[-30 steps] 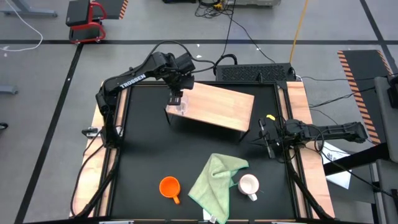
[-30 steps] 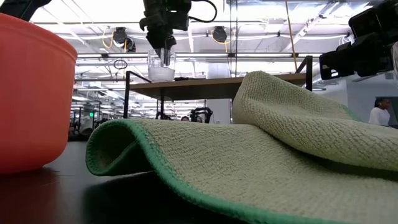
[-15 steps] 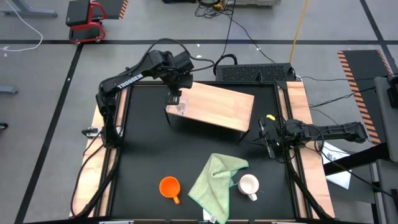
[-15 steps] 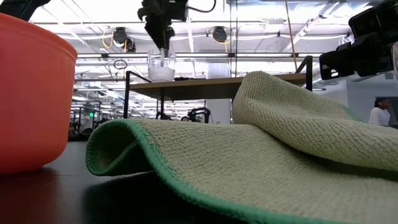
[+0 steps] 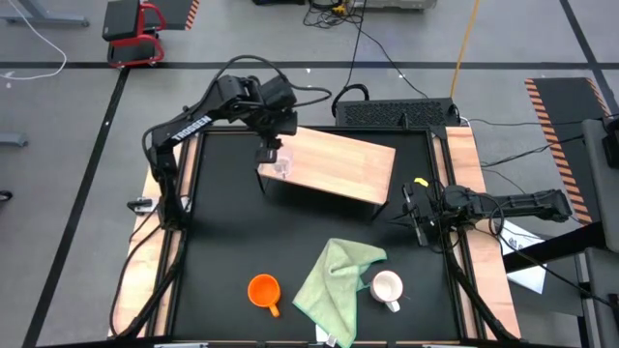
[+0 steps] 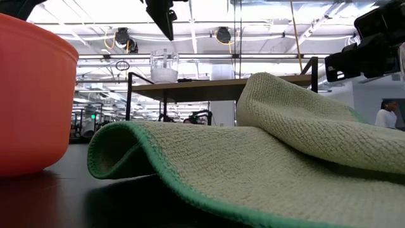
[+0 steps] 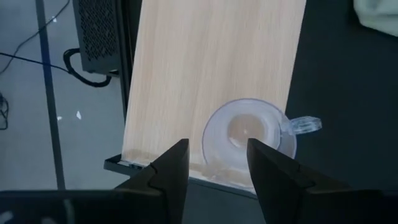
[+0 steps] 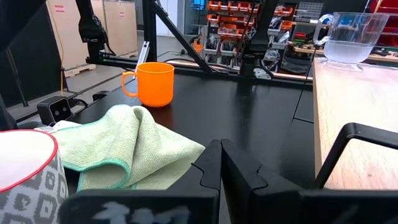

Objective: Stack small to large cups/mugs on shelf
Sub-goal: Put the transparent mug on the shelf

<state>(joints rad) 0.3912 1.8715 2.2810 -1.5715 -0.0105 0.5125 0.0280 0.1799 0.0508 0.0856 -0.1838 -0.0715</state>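
Above the shelf (image 5: pixel 334 164), left pincer (image 7: pixel 216 163) hangs open over the glass cup (image 7: pixel 252 138); next, approach the orange mug (image 5: pixel 263 290) squarely. Right pincer (image 8: pixel 221 163) waits shut.

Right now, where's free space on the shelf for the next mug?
Most of the shelf is bare: everything right of the glass cup, out to its far end. Crowded only at the cup's corner, where the left gripper hovers open above it.
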